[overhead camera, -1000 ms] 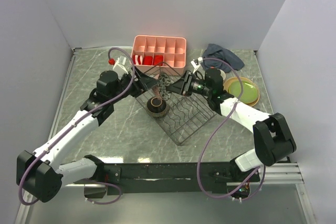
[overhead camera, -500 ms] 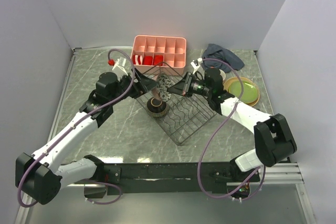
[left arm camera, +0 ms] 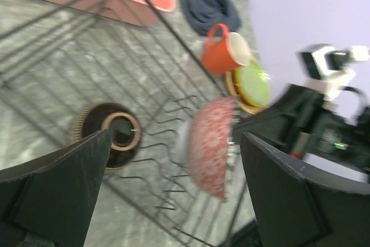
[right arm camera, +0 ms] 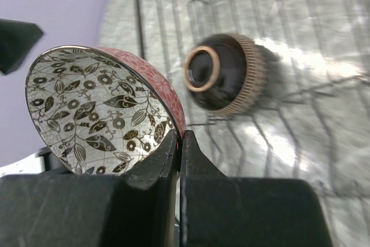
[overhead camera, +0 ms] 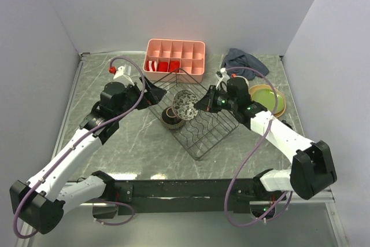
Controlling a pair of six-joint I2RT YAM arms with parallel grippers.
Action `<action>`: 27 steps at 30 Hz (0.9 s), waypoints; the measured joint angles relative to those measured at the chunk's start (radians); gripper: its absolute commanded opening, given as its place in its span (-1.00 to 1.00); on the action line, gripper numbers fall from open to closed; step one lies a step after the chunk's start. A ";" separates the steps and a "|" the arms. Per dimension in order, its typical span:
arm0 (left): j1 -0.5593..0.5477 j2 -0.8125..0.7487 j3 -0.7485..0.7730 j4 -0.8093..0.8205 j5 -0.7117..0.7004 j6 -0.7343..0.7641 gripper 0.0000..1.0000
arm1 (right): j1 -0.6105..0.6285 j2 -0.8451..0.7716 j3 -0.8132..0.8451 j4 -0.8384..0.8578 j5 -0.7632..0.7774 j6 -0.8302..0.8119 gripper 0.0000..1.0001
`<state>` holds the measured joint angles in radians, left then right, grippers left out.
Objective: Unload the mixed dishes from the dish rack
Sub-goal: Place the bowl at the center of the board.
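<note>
One pinkish bowl [right arm camera: 98, 108], leaf-patterned inside

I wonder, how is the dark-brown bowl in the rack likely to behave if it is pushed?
The dark-brown bowl sits upside down, so it may slide or tip on the dish rack wires. It looks stiff and glazed, probably slippery and breakable.

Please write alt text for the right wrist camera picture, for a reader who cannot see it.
The right claw is shut on the rim of a pinkish bowl with a leaf-and-flower pattern inside, held on its side over the black wire dish rack. Behind it, a dark-brown bowl sits upside down on the rack's wires.
</note>
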<state>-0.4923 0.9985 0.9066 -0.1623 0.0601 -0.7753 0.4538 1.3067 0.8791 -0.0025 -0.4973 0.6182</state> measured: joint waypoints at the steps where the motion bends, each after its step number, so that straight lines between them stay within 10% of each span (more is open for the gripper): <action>1: 0.000 -0.003 0.002 -0.013 -0.015 0.012 0.99 | 0.000 -0.008 0.011 -0.038 0.022 -0.019 -1.00; 10: 0.000 -0.067 0.008 -0.117 -0.231 0.159 0.99 | -0.083 -0.142 0.088 -0.317 0.163 -0.148 -1.00; 27: 0.000 -0.156 -0.253 0.024 -0.556 0.370 0.99 | -0.619 -0.287 0.048 -0.673 0.280 -0.191 -1.00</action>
<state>-0.4923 0.8429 0.6533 -0.1383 -0.4961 -0.4053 -0.1650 1.0195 0.9276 -0.6750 -0.2176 0.4271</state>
